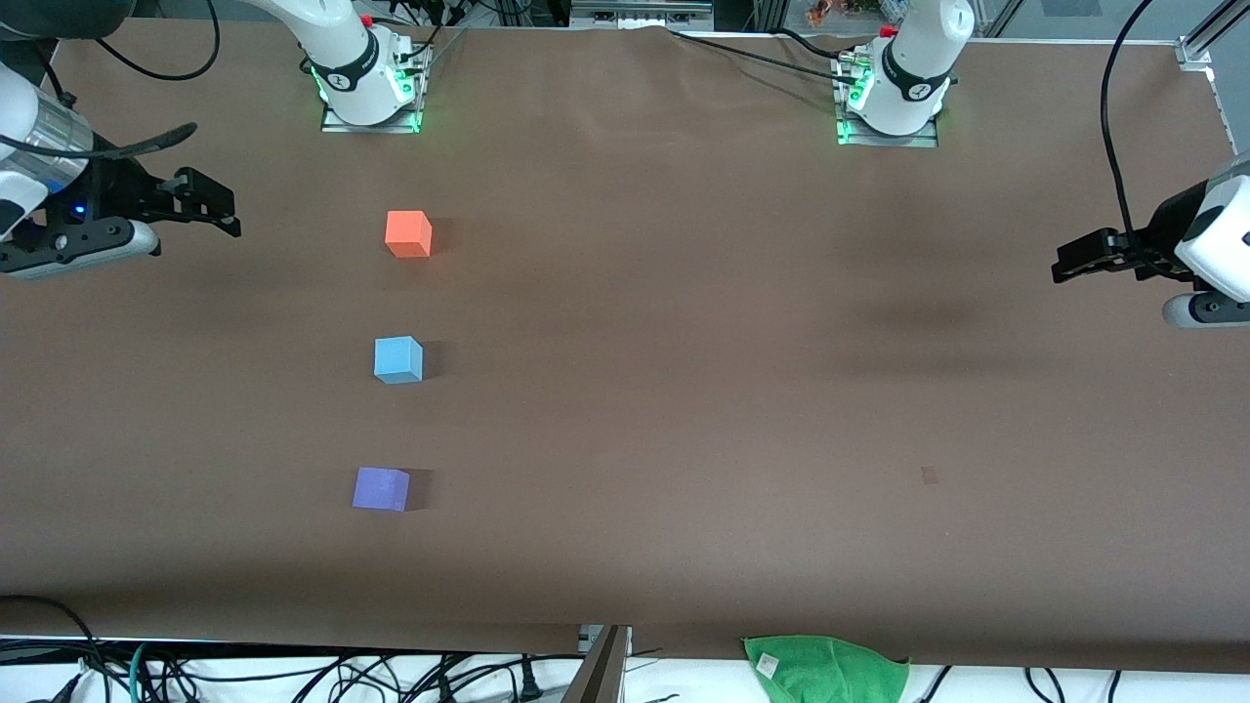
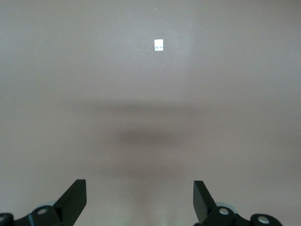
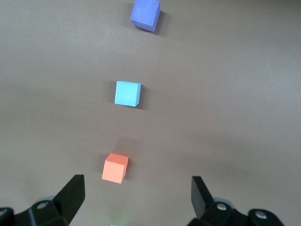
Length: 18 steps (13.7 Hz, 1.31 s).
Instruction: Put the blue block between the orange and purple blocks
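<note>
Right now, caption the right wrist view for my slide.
Open right gripper over the table; blue block sits between orange block and purple block.

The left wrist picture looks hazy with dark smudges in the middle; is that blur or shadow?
Shadow, mostly: in the left wrist view soft dark bands lie across the brown table cover, while the small white tag has crisp edges. In the front view each block, such as the blue block, casts a short shadow to one side.
</note>
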Each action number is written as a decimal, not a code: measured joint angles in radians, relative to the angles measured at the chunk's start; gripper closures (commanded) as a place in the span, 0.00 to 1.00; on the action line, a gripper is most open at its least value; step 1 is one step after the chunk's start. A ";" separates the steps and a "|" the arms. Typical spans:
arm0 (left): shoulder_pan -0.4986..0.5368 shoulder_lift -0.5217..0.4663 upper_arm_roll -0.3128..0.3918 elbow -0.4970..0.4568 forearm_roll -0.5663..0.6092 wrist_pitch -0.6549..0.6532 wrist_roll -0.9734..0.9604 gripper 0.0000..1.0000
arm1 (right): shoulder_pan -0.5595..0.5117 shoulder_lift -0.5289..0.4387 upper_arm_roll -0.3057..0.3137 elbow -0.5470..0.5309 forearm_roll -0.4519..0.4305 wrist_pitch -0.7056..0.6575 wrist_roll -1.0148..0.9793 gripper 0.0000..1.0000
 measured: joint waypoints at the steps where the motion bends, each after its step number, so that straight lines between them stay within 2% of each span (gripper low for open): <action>1: 0.000 0.000 0.000 0.000 0.000 0.000 0.000 0.00 | -0.001 0.003 -0.002 0.028 -0.001 -0.026 -0.004 0.00; 3: 0.000 0.000 0.000 0.000 0.000 0.000 0.000 0.00 | -0.001 0.006 -0.002 0.053 -0.002 -0.071 -0.008 0.00; 8: 0.001 0.000 0.000 0.000 0.000 0.000 0.000 0.00 | -0.002 0.035 0.001 0.056 -0.005 -0.086 -0.009 0.00; 13: 0.001 0.000 0.000 0.000 0.000 0.000 0.000 0.00 | 0.023 0.105 0.032 0.055 -0.018 -0.043 -0.015 0.00; 18: 0.000 0.000 0.000 0.000 0.000 0.000 0.000 0.00 | -0.018 0.106 0.038 0.058 -0.013 0.028 -0.016 0.00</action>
